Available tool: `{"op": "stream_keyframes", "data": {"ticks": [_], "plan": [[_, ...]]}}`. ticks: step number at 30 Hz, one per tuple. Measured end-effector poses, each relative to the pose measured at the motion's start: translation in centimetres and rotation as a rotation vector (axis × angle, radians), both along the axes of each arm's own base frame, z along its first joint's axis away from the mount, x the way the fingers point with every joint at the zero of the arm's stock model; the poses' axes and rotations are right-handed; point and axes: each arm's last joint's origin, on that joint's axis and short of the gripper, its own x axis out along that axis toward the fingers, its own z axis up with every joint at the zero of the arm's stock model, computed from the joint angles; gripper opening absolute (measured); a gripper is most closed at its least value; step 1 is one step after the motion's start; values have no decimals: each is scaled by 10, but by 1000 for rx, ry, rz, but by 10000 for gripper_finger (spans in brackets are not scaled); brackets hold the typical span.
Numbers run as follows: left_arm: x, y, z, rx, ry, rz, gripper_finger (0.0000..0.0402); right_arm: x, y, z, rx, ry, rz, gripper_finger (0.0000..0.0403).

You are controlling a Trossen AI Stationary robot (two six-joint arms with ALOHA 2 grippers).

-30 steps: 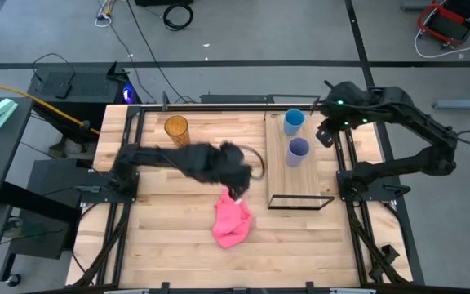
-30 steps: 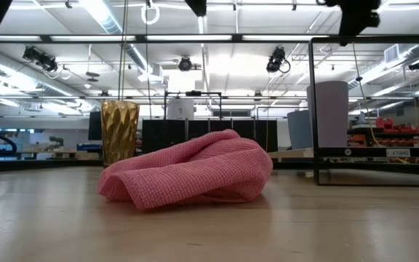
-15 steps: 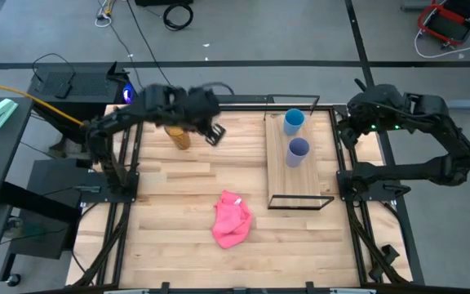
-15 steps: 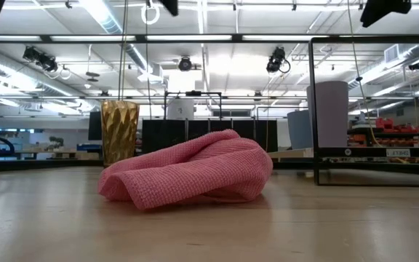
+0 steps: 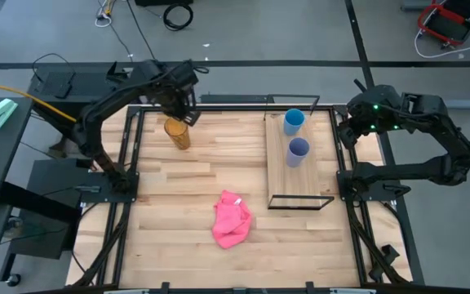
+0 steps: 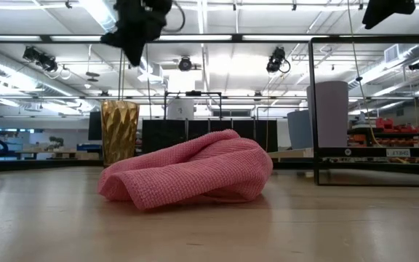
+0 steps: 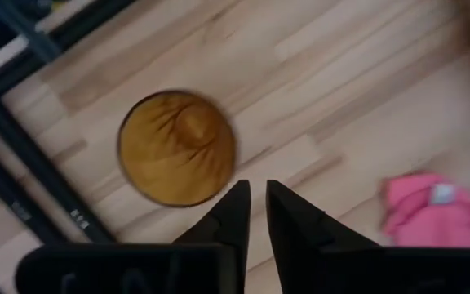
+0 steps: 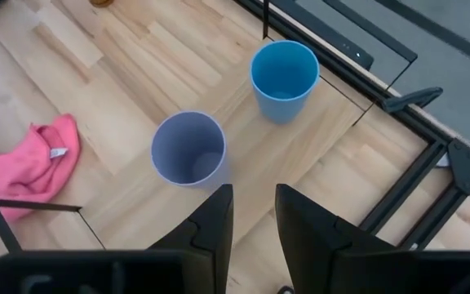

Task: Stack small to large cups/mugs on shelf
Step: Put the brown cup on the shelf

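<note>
Amber cup upright on table, far left; left gripper hovers above it, fingers a narrow slit apart, empty. Blue cup and lavender cup on shelf. Right gripper spread, empty, beside shelf.

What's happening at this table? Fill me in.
The left gripper hovers above the amber cup, which stands on the table and is not held. The blue cup and purple cup already stand side by side on the shelf. The right gripper waits beside the shelf, fingers apart. A pink cloth lies mid-table.
</note>
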Motion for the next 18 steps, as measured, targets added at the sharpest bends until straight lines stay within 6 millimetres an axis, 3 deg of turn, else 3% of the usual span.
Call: {"op": "stream_keyframes", "data": {"ticks": [7,18], "plan": [[-6,16,-43,-60,109,-61,78,0,0,0,33,-24,-55,101],[2,21,-65,-58,55,-43,114,3,-1,-1,45,-17,-66,101]]}}
